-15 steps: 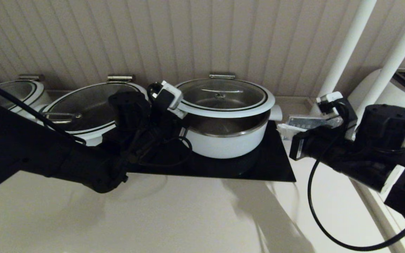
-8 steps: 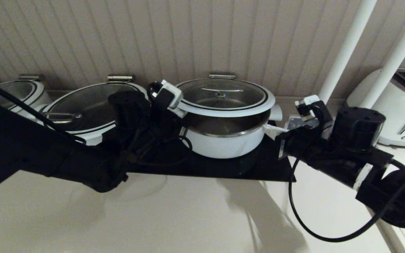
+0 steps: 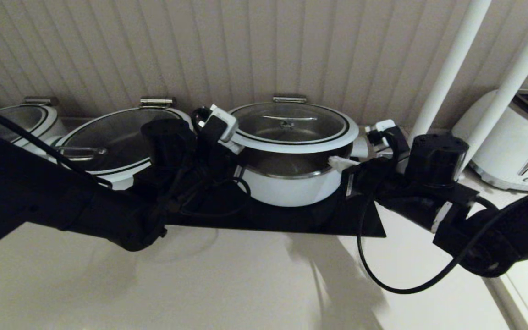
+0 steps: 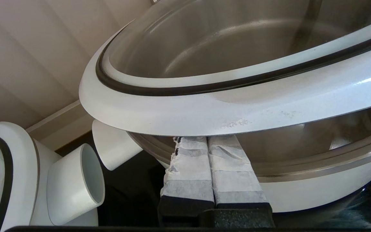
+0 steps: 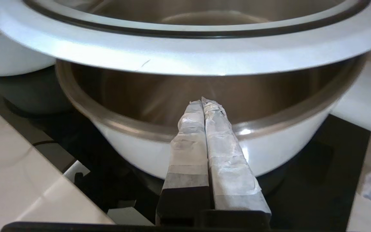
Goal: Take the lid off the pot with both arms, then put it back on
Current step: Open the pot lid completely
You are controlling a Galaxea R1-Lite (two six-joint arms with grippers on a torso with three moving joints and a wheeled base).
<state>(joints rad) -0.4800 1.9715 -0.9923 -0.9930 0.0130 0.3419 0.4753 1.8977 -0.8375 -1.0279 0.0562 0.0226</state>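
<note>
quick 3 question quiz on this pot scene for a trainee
1. True or false: the lid sits sealed on the pot.
2. The fingers of the left gripper and the right gripper are: A) spread wide, B) pressed together, tips by the lid's rim, C) clamped on the bar handle.
3. Name the white appliance at the far right of the head view.

Key:
1. False, a gap shows between the lid and the pot's steel rim.
2. B
3. Toaster

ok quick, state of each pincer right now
Left pincer: shut, holding nothing, tips wedged under the lid rim.
Right pincer: shut, empty, tips just below the lid rim above the pot.
</note>
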